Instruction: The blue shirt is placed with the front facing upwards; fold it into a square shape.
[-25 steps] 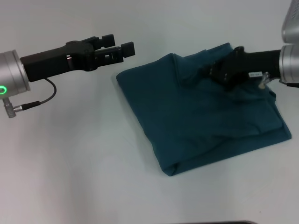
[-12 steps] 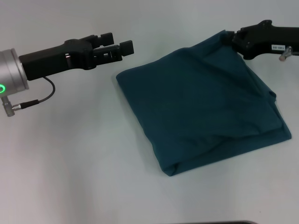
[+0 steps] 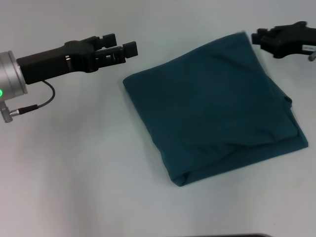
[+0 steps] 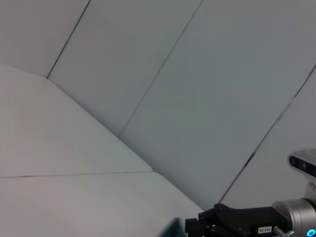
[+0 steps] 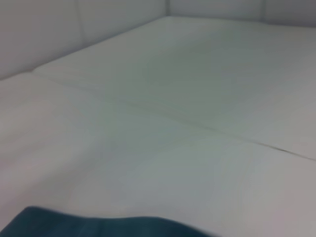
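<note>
Folding stage: the blue shirt point(image 3: 212, 108) lay on the white table point(image 3: 89, 173) as a compact, roughly four-sided bundle with plain teal cloth uppermost; no lettering was visible. The fold was judged essentially complete, with release and retreat as the step in hand.

Left gripper point(image 3: 118, 48): it was held above the table, just beyond the shirt's left corner and apart from the cloth. Its fingers were parted wide, and nothing was held.

Shirt condition: the left and near edges were rounded folds, and a raised crease ran across the lower right portion. The near corner bulged slightly, so the outline was judged closer to a diamond than a true square.

Right gripper point(image 3: 264, 38): it was positioned just past the shirt's far right corner, clear of the fabric. Whether its fingers were apart or together could not be told. Only a strip of teal cloth point(image 5: 98, 224) was shown in the right wrist view.

Recommended practice: both arms should be withdrawn upward and outward, so that no edge is snagged. If squaring is wanted, the bulging corner should be pressed flat, not dragged.
</note>
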`<move>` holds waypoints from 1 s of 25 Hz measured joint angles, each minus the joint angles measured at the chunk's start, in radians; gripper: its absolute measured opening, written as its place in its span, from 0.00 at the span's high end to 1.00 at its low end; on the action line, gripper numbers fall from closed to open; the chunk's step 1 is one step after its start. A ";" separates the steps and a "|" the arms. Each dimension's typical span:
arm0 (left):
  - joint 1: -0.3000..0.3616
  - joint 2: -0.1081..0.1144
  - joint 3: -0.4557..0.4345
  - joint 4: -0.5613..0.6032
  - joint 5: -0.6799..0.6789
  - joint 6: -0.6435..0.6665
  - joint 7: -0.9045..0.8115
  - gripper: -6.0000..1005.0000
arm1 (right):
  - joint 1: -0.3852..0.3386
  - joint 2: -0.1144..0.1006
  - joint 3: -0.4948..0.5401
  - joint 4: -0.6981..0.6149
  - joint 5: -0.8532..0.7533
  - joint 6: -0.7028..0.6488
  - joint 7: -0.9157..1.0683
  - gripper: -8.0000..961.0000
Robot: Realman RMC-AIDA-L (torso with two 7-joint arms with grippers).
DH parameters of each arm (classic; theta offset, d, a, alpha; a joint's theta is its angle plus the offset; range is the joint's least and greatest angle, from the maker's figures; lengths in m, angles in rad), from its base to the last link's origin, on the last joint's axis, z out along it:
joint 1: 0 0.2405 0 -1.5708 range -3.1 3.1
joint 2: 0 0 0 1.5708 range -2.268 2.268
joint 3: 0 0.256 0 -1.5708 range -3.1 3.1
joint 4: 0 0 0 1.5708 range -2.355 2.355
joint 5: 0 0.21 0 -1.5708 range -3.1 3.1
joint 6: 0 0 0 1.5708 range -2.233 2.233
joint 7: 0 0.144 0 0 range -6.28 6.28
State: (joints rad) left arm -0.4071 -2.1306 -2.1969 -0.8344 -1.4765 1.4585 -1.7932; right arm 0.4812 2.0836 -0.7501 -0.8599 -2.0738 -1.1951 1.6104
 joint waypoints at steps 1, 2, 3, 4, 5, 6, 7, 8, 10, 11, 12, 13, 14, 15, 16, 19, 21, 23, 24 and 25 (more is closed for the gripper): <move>0.000 0.000 -0.001 0.000 0.000 0.000 0.000 0.04 | -0.004 0.001 0.023 0.000 0.002 0.003 0.002 0.91; 0.000 0.000 -0.003 0.000 0.000 -0.001 0.000 0.04 | -0.007 0.001 0.052 0.000 0.006 0.003 0.002 0.89; 0.000 0.000 -0.005 0.000 0.000 -0.001 0.000 0.04 | -0.009 0.001 0.072 0.000 0.007 0.000 0.002 0.87; 0.000 0.000 -0.006 0.000 0.000 -0.001 0.000 0.04 | -0.011 0.002 0.096 0.000 0.007 -0.005 0.002 0.86; 0.000 0.000 -0.007 0.000 0.000 -0.001 0.000 0.04 | -0.013 0.002 0.118 -0.001 0.007 -0.010 0.002 0.81; 0.000 0.000 -0.007 0.000 0.001 -0.001 0.000 0.04 | -0.015 0.002 0.130 -0.003 0.008 -0.014 0.002 0.77; 0.000 0.000 -0.007 0.000 0.001 -0.001 0.000 0.04 | -0.018 0.001 0.138 -0.005 0.008 -0.023 0.001 0.73; 0.000 0.000 -0.007 0.000 0.001 -0.001 0.000 0.04 | -0.021 0.000 0.145 -0.007 0.008 -0.037 0.002 0.69; 0.000 0.000 -0.007 0.000 0.001 -0.001 -0.001 0.04 | -0.025 -0.001 0.158 -0.009 0.008 -0.075 0.002 0.60; 0.000 0.000 -0.008 0.000 0.001 0.000 -0.002 0.04 | -0.030 -0.001 0.169 -0.011 0.008 -0.101 0.002 0.56; 0.000 0.000 -0.007 0.000 0.001 0.003 -0.005 0.04 | -0.032 -0.001 0.175 -0.011 0.008 -0.118 0.003 0.52; 0.000 0.000 -0.007 0.000 0.001 0.004 -0.005 0.04 | -0.037 -0.002 0.181 -0.013 0.007 -0.134 0.006 0.48; 0.000 0.000 -0.005 0.001 0.001 0.008 -0.008 0.04 | -0.043 -0.004 0.186 -0.015 0.007 -0.151 0.010 0.44; 0.000 0.000 -0.002 0.002 0.003 0.009 -0.011 0.04 | -0.051 -0.005 0.189 -0.019 0.006 -0.166 0.014 0.40; 0.000 0.001 0.000 0.005 0.007 0.011 -0.016 0.04 | -0.060 -0.008 0.192 -0.021 0.006 -0.178 0.017 0.39; 0.000 0.004 0.003 0.016 0.029 0.015 -0.040 0.04 | -0.078 -0.014 0.205 -0.026 0.007 -0.210 0.023 0.37; -0.003 0.006 0.001 0.021 0.059 0.013 -0.072 0.04 | -0.083 -0.019 0.221 -0.030 0.007 -0.228 0.025 0.36; -0.009 0.006 -0.003 0.025 0.085 0.001 -0.103 0.04 | -0.085 -0.023 0.238 -0.034 0.006 -0.247 0.026 0.34; -0.016 0.007 -0.003 0.030 0.101 -0.012 -0.129 0.04 | -0.085 -0.023 0.245 -0.038 0.005 -0.256 0.030 0.35; -0.024 0.009 -0.003 0.038 0.118 -0.026 -0.158 0.04 | -0.086 -0.024 0.250 -0.042 0.004 -0.263 0.035 0.35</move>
State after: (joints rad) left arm -0.4316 -2.1212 -2.2001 -0.7962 -1.3580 1.4328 -1.9515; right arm 0.3953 2.0600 -0.5004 -0.9022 -2.0697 -1.4583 1.6452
